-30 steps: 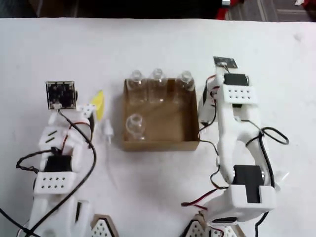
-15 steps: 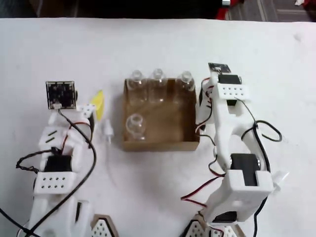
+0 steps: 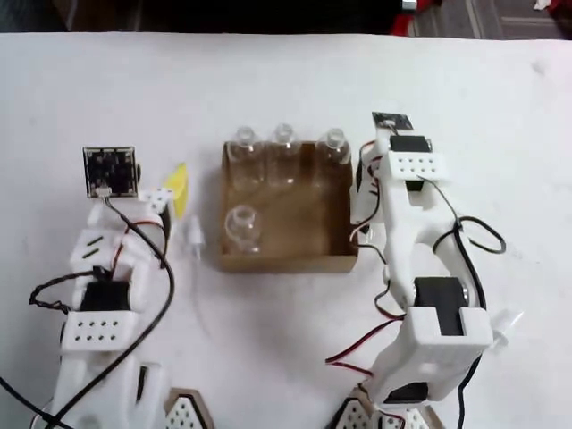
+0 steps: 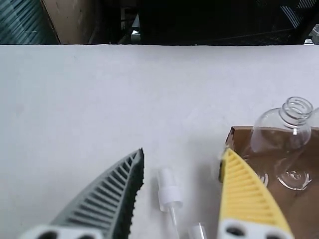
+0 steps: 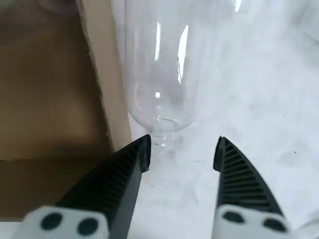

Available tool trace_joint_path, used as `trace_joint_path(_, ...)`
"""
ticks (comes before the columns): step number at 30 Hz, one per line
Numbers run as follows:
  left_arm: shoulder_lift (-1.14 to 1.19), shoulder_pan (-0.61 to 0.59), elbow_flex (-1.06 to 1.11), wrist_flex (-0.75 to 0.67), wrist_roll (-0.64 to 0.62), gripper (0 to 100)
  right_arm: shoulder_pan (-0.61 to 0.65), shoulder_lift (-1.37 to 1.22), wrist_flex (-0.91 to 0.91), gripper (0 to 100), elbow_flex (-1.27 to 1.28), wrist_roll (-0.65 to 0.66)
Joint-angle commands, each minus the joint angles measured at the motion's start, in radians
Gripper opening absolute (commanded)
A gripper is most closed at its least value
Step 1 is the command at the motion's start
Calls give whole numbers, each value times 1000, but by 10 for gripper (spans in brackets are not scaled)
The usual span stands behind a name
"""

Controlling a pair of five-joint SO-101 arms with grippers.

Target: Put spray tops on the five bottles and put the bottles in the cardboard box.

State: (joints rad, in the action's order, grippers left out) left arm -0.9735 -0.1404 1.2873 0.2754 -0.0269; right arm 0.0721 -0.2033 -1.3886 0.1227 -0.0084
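The box [image 3: 290,263] is sitting in the middle of the bench [image 3: 107,89]. A row of three bottles [image 3: 284,147] is standing along the box's far wall, and all three necks are open. A fourth bottle [image 3: 243,225] is standing inside the box by its near-left corner, also uncapped.

A spray top [image 3: 195,234] is lying on the bench just beside the box's left wall. Its thin tube is pointing toward the bench's near edge.

The left end effector [image 4: 184,152] is hanging over that spray top with its fingers spread wide and holding nothing. The grey finger [image 4: 114,199] is sitting on one side of the top and the yellow finger [image 4: 244,194] on the other, and neither is touching it.

The right end effector [image 5: 183,142] is sitting by the box's right wall, near its near-right corner. Its fingers are also wide apart and holding nothing. Just ahead of its fingertips, a clear bottle [image 5: 154,74] is resting on the bare bench just beside the box's outer wall. The bottle's narrow end is pointing at the gap between the fingers and is apart from both. It is not one of the row of three.
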Motion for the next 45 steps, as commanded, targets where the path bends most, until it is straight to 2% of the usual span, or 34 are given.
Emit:
trace_joint_path(1, -18, -2, -3, -23, -14, 234, 59, 4, 15, 190, -35, 6)
trace_joint_path(10, -18, -2, -3, -23, -14, 234, 36, -4, 48, 190, -25, 6)
trace_joint_path(21, -18, -2, -3, -23, -14, 234, 10, -130, 50, 187, -25, 6)
trace_joint_path(28, -18, -2, -3, -23, -14, 234, 4, -128, 50, 12, -38, 14)
trace_joint_path(34, -18, -2, -3, -23, -14, 234, -101, -127, 41, 20, -133, 14)
trace_joint_path(39, -18, -2, -3, -23, -14, 234, -182, -127, -44, 15, -210, 21)
trace_joint_path(45, -18, -2, -3, -23, -14, 234, -240, -127, -229, 16, -333, 173)
